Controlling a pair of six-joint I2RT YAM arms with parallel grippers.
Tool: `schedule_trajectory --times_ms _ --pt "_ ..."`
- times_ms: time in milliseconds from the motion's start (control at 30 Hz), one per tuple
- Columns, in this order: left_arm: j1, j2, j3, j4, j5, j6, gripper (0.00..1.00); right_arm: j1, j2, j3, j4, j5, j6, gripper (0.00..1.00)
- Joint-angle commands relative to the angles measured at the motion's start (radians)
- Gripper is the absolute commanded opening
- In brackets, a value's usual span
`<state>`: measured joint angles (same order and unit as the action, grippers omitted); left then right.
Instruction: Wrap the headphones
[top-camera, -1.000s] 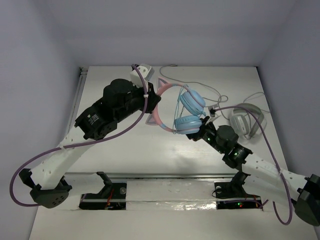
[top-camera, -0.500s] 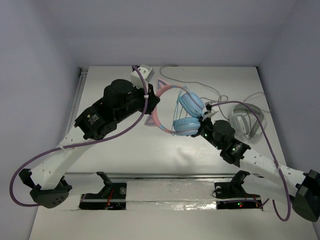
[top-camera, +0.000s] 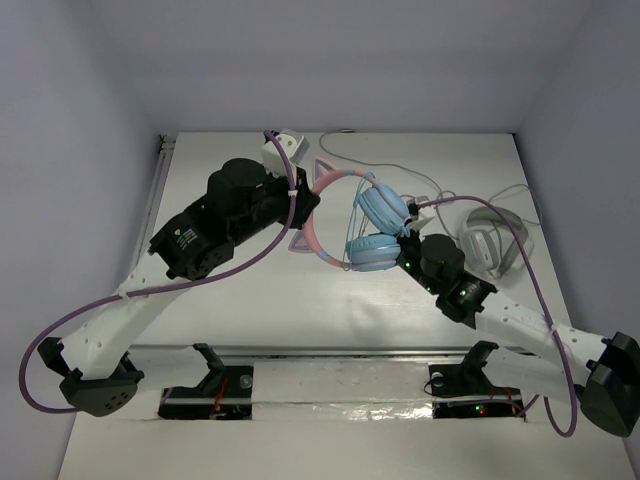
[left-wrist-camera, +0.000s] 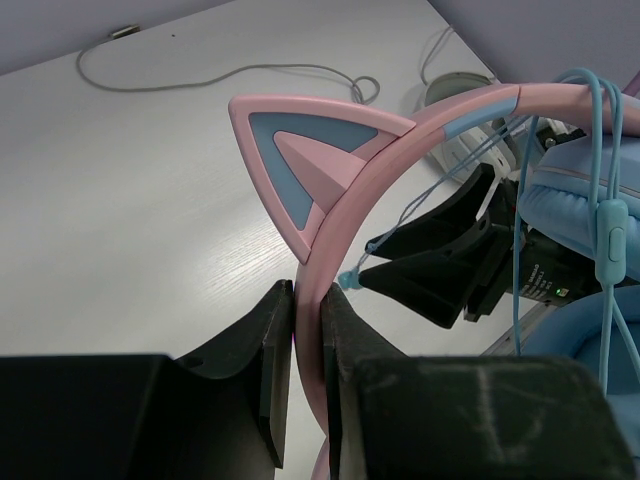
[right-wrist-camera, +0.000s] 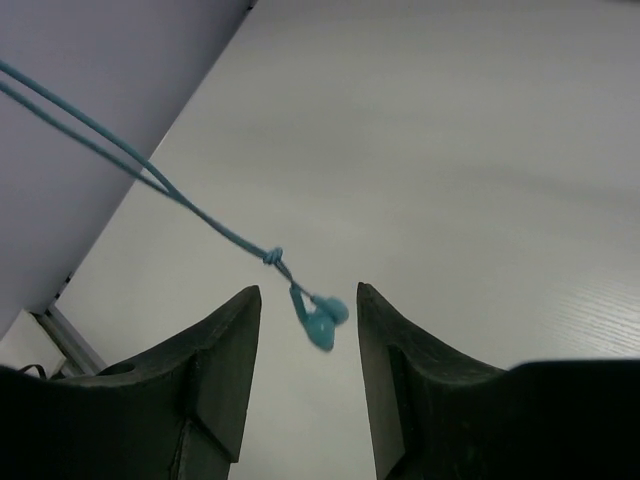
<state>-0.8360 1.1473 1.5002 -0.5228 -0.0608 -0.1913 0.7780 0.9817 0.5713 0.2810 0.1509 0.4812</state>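
The left pincer (left-wrist-camera: 307, 300) gripped the pink-banded blue-cupped headphones (left-wrist-camera: 420, 125) low in frame. The right pincer (right-wrist-camera: 308, 295) gaped, with the tip of their thin blue cable (right-wrist-camera: 320, 317) hanging between its fingers.

The right gripper's (right-wrist-camera: 306, 295) 2 black plastic fingers (right-wrist-camera: 225, 350) stand apart. Between their tips, closer to the one at the frame's right, hangs a small turquoise plug (right-wrist-camera: 322, 318) ending a thin pale-blue cable (right-wrist-camera: 200, 212). A small knot (right-wrist-camera: 274, 255) sits just above the gap, and 2 strands run off up and left. Beyond the fingers lies a white wood-grain table (right-wrist-camera: 480, 150), with a lavender wall (right-wrist-camera: 90, 90) to their left.
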Motion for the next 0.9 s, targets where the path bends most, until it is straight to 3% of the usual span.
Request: schedule_trajectory --times_ms 0,167,300,467,567,600,633,800,867 --pt "-0.003 -0.037 0.045 0.086 0.013 -0.02 0.0 -0.008 -0.015 0.052 0.01 0.024 -0.027 0.5" --pt "-0.003 -0.037 0.045 0.083 0.018 -0.023 0.0 -0.008 0.02 0.064 0.033 0.012 -0.03 0.49" --pt "-0.003 -0.044 0.046 0.081 0.013 -0.027 0.0 -0.008 0.041 0.078 0.035 0.003 -0.033 0.32" --pt "-0.003 -0.04 0.046 0.099 0.012 -0.03 0.0 -0.008 0.046 0.036 0.081 -0.042 0.0 0.36" --pt "-0.003 -0.031 0.043 0.115 0.009 -0.03 0.0 -0.008 0.041 0.012 0.112 -0.051 0.025 0.17" --pt "-0.003 -0.026 0.042 0.119 0.007 -0.031 0.0 -0.008 0.041 0.007 0.121 -0.063 0.04 0.06" --pt "-0.003 -0.024 0.038 0.124 -0.003 -0.036 0.0 -0.008 0.046 0.004 0.129 -0.074 0.048 0.02" --pt "-0.003 -0.029 -0.055 0.26 -0.069 -0.109 0.0 -0.008 0.072 -0.069 0.276 -0.148 0.175 0.0" --pt "-0.003 -0.02 -0.111 0.343 -0.155 -0.14 0.0 -0.008 0.08 -0.112 0.357 -0.204 0.288 0.0"
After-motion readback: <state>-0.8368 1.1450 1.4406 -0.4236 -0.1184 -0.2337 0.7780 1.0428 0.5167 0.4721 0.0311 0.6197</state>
